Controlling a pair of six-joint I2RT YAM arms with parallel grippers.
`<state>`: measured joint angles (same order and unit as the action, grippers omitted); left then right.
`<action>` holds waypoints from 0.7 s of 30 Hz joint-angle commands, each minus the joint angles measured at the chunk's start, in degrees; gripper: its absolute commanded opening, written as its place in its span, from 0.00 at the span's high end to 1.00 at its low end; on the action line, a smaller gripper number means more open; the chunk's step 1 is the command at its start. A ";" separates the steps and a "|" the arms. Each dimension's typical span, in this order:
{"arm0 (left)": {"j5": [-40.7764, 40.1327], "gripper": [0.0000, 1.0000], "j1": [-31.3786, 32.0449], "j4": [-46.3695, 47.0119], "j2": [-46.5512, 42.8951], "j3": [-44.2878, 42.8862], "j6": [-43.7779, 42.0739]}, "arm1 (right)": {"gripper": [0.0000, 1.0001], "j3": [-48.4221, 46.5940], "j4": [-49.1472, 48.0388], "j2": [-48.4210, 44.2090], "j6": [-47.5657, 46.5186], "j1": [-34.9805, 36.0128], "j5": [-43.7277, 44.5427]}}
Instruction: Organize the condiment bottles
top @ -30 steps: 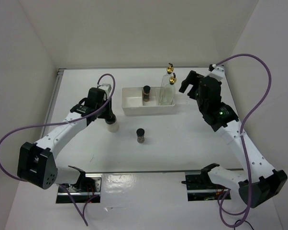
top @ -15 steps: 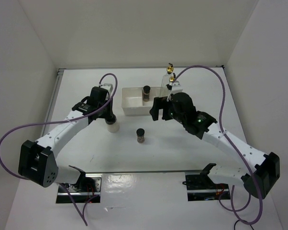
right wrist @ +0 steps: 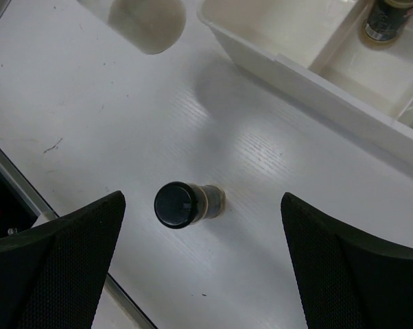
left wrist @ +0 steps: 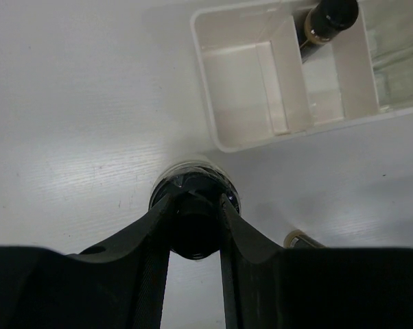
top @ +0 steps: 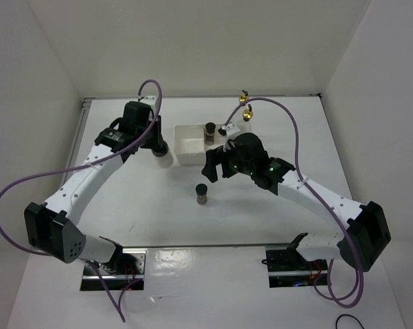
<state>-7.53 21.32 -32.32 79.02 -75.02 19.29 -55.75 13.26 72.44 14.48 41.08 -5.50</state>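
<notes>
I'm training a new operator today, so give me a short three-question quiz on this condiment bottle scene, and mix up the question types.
1. True or false: the left gripper is shut on the cap of the whitish jar.
2. Which compartment of the white tray holds a small dark jar? A left, B middle, C none.
3. What stands on the table under the open right gripper?
Key: 1 true. 2 B. 3 the other small dark jar, black-capped and upright.
</notes>
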 commanded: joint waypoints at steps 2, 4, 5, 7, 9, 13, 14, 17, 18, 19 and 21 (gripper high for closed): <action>1.64 1.00 0.30 1.11 2.62 -10.02 -2.50 | 0.02 0.20 -4.29 1.64 -3.76 0.58 -4.87; 2.16 1.00 0.30 1.11 4.46 -12.77 -3.99 | 0.02 0.20 -4.29 2.34 -4.28 0.58 -6.01; 2.17 1.00 0.82 1.11 5.26 -15.13 -4.00 | 0.02 0.20 -4.29 2.96 -4.89 1.10 -6.02; 2.70 1.00 0.83 1.73 7.97 -17.51 -5.05 | 0.02 0.20 -4.29 3.49 -4.90 1.72 -6.02; 3.30 1.00 0.83 1.73 9.91 -19.89 -5.05 | 0.02 0.20 -4.29 4.02 -5.43 1.72 -6.02; 4.63 1.00 0.83 3.30 14.65 -24.19 -5.58 | 0.02 0.20 -3.76 4.72 -5.95 2.86 -4.61; 5.15 1.00 0.83 4.09 15.36 -24.20 -5.58 | 0.02 0.20 -3.76 4.72 -5.95 2.87 -4.61; 5.16 1.00 1.35 4.72 18.44 -26.74 -5.58 | 0.02 -0.32 -3.76 4.72 -7.09 2.87 -4.61; 5.68 1.00 1.35 5.41 19.23 -27.36 -5.58 | 0.02 -0.33 -3.76 4.72 -7.10 2.87 -4.61; 5.68 1.00 1.35 5.42 20.54 -27.37 -5.58 | 0.02 -0.33 -3.76 4.72 -7.10 2.87 -4.61; 5.68 1.00 1.97 6.73 21.69 -28.86 -5.58 | 0.02 -0.85 -3.15 5.25 -7.71 3.39 -4.61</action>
<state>-3.09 22.55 -31.88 100.40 -99.24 14.85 -55.72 11.55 77.30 8.49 43.42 -10.09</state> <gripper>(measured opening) 0.372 0.982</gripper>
